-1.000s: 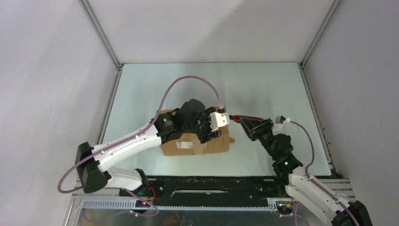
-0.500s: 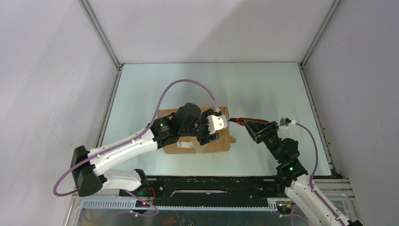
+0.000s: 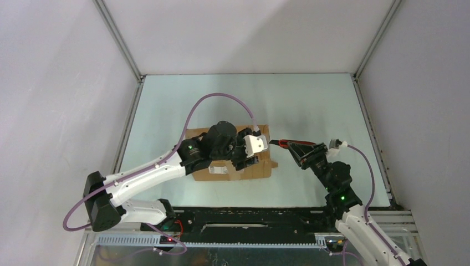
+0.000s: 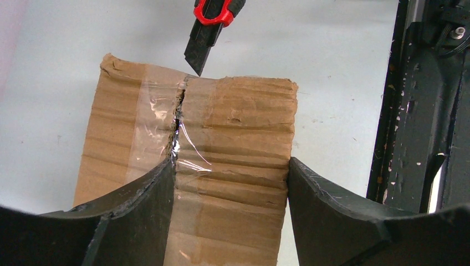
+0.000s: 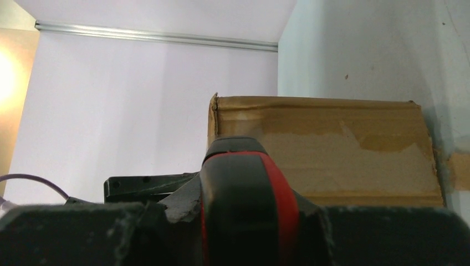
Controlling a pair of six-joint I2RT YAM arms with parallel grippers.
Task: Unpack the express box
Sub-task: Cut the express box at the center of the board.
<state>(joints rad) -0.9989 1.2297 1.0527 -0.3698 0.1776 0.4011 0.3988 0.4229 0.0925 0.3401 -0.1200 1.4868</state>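
The express box (image 4: 238,138) lies on the table (image 3: 310,105) under the left jaws, spread astride its top, grip unclear; the right jaws clench the utility knife (image 4: 209,27), whose blade could skid along the tape (image 4: 158,111) into them.

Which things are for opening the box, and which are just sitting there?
For the job: express box, utility knife, left pincer, right pincer.
Just there: purple cables, table.
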